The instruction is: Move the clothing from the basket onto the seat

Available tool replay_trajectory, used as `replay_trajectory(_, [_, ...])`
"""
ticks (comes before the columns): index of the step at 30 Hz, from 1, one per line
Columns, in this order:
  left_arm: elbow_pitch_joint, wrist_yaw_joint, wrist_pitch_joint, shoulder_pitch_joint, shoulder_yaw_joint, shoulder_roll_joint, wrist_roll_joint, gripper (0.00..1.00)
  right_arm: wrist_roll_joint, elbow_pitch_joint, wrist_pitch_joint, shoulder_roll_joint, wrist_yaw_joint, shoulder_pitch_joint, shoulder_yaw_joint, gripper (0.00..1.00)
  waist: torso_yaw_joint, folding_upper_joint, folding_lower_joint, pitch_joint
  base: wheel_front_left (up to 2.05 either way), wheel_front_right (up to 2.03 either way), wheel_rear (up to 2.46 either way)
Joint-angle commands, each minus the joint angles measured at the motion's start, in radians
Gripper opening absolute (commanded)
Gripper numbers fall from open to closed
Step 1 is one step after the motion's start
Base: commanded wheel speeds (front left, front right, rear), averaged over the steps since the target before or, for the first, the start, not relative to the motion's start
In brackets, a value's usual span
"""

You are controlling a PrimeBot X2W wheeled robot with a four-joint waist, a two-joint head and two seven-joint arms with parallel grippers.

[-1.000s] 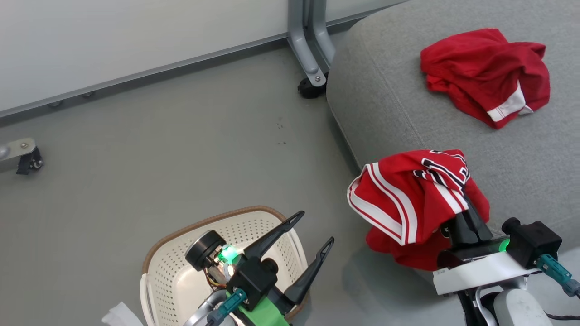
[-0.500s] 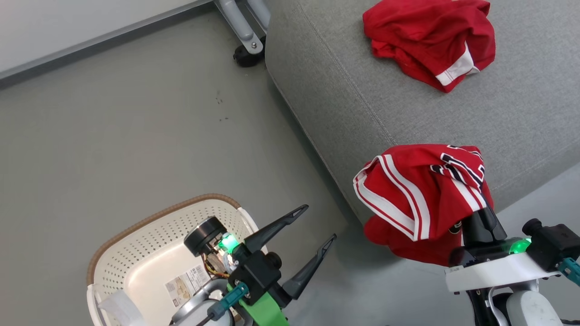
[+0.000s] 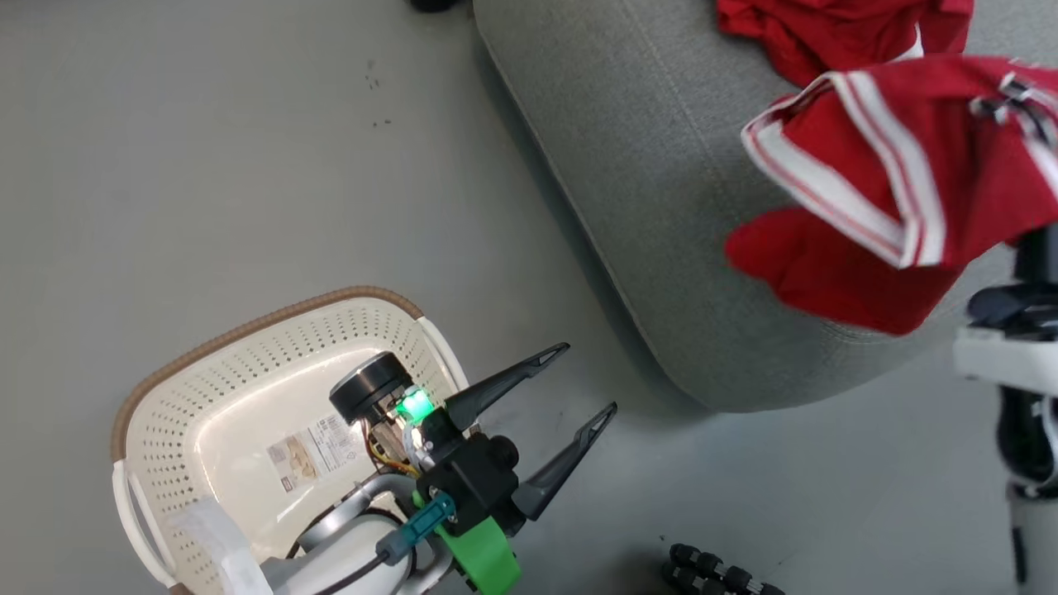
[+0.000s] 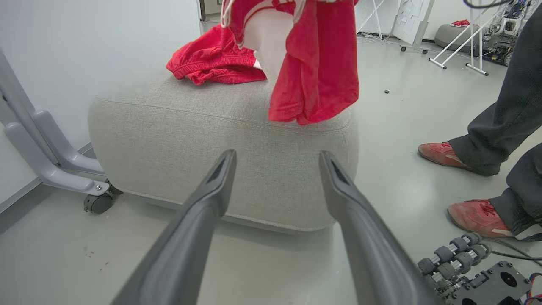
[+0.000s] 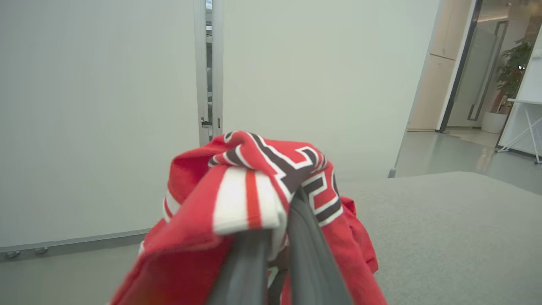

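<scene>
The striped jersey (image 3: 893, 182) hangs bunched above the near edge of the grey seat (image 3: 661, 207), and my right gripper (image 5: 277, 237) is shut on it; its fingertips are buried in the fabric. The left wrist view shows the jersey (image 4: 317, 63) dangling over the seat (image 4: 220, 127). Farther back on the cushion lies the plain red garment (image 3: 826, 33). My left gripper (image 3: 589, 378) stands open and holds nothing, just right of the cream basket (image 3: 248, 330), whose floor shows a paper label (image 3: 318, 446).
A person's two red shoes (image 4: 440, 152) stand on the floor right of the seat. A grey metal leg with a caster (image 4: 55, 169) sits at the seat's left. Black rollers of a base (image 3: 711, 574) lie low on the grey floor.
The head camera has swung, shifting the whole picture. My right gripper has risen with the jersey, which now hangs higher over the seat's edge. The left gripper stays open by the basket.
</scene>
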Motion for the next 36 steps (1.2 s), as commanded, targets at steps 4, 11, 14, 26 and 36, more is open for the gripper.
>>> replay_trajectory(4, [-0.022, -0.004, 0.013, -0.046, 0.001, 0.039, -0.012, 1.00, 0.031, 0.025, -0.002, -0.127, -0.002, -0.157, -0.099, 0.00, 0.093, -0.0001, -0.0001, 0.142, 0.00, 0.00, 0.00])
replay_trajectory(11, [-0.060, -0.004, -0.012, -0.091, 0.015, 0.071, -0.006, 1.00, 0.077, 0.200, -0.002, -0.329, -0.002, -0.404, -0.237, 0.00, 0.176, -0.0001, -0.0001, 0.240, 0.00, 0.00, 0.00])
replay_trajectory(14, [-0.078, -0.003, -0.024, -0.105, 0.014, 0.070, -0.002, 1.00, 0.055, 0.333, -0.001, -0.404, -0.002, -0.497, -0.270, 0.00, 0.209, -0.0001, -0.0001, 0.269, 0.00, 0.00, 0.00])
replay_trajectory(26, [-0.083, 0.005, -0.035, -0.135, 0.014, 0.069, -0.008, 1.00, -0.113, 0.857, 0.000, -0.418, -0.002, -0.719, -0.416, 0.00, 0.280, -0.0001, -0.0001, 0.330, 0.00, 0.00, 0.00])
replay_trajectory(36, [-0.035, 0.022, -0.061, -0.105, 0.022, 0.019, -0.066, 1.00, -0.223, 0.761, -0.001, -0.263, -0.002, -0.641, -0.619, 1.00, 0.303, -0.0001, -0.0001, 0.256, 0.00, 0.00, 0.00])
